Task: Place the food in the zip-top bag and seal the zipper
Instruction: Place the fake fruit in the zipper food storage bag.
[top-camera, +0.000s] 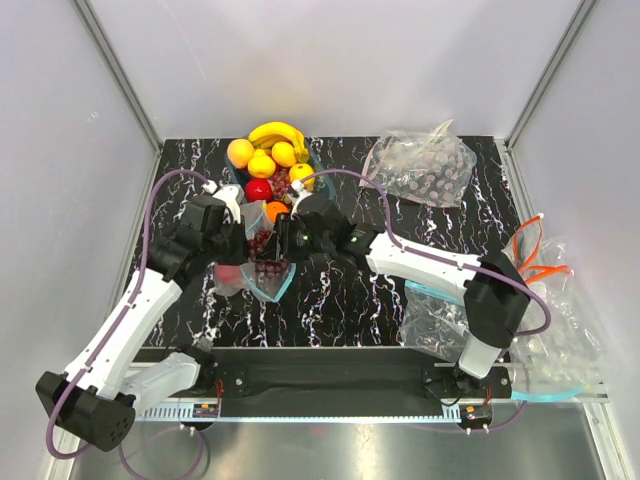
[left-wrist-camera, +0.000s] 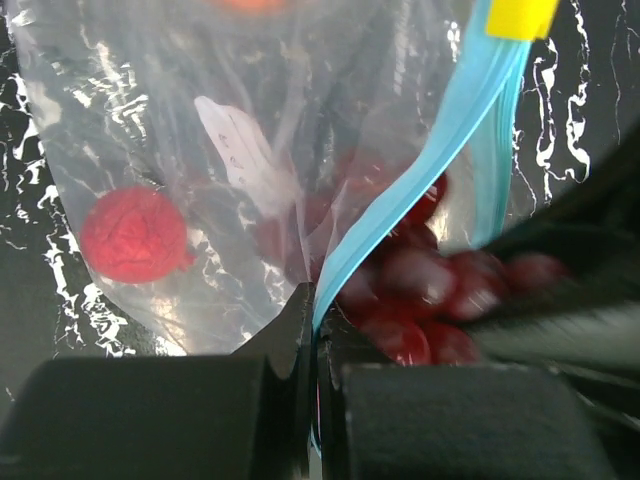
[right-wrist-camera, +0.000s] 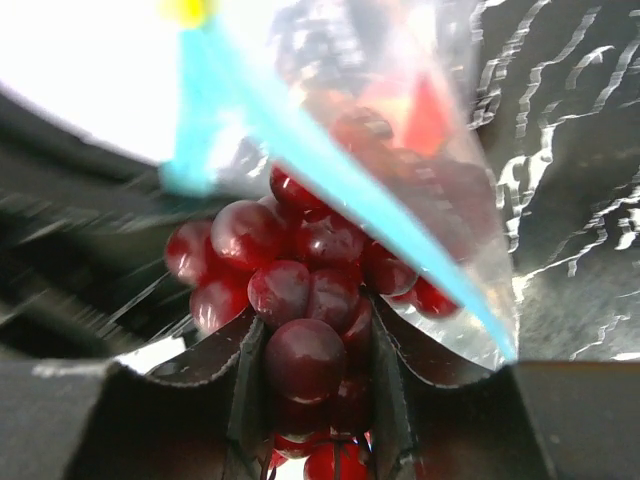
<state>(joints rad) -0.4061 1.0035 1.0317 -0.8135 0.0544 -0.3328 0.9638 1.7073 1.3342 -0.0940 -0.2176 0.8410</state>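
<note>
One black marbled counter (top-camera: 340, 300) carries everything I have on screen, and I take every position from the zip-top bag (top-camera: 262, 278), which sits near the middle of it between my two arms. Far off to the bag's right and towards the back wall lies a wrinkled bag (top-camera: 420, 170), well apart from it. Just behind the zip-top bag, on the side away from the arm bases, is the fruit pile (top-camera: 268, 160), with the banana (top-camera: 275, 130) at its far edge.

On the left wrist view the bag's clear wall is creased. One red apple (left-wrist-camera: 133, 233) lies inside it, away from the mouth. At the bag's mouth I see the grapes (right-wrist-camera: 280, 270), a dark red cluster. The right claw (right-wrist-camera: 312, 335) is clamped on it from below, a finger on each side of one grape. The cluster sits right against the zipper (left-wrist-camera: 400, 190), partly past that blue strip.

The left claw (left-wrist-camera: 312, 330) is pressed together on the zipper, the strip pinched between its fingers. A yellow slider (left-wrist-camera: 520, 15) sits further along the same strip, at the end far from the claw.
</note>
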